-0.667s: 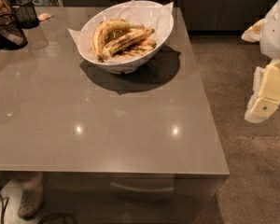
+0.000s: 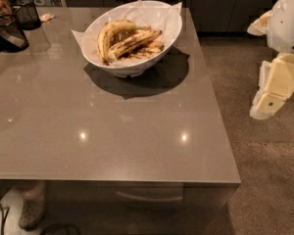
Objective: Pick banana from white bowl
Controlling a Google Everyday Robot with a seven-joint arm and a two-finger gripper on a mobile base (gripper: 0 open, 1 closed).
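Note:
The white bowl (image 2: 137,65), lined with crinkled white paper, stands at the far middle of the grey table (image 2: 112,136). In it lies the slim, brown-streaked banana (image 2: 135,40), running diagonally. A plumper, cleaner yellow banana (image 2: 108,33) curves along its left side, and more dark-streaked fruit lies underneath. My gripper (image 2: 276,87), cream-coloured under the white arm, hangs off the table's right side over the floor. It is well to the right of the bowl, nearer the camera, and holds nothing.
Two black mesh cups (image 2: 25,11) (image 2: 7,32) stand at the table's far left corner. Someone's shoe (image 2: 32,210) shows below the near left edge. Brown floor (image 2: 264,180) lies right of the table, and dark cabinets (image 2: 220,4) are behind.
The gripper sits a little higher and further left in the frame. The bowl and bananas lie as before.

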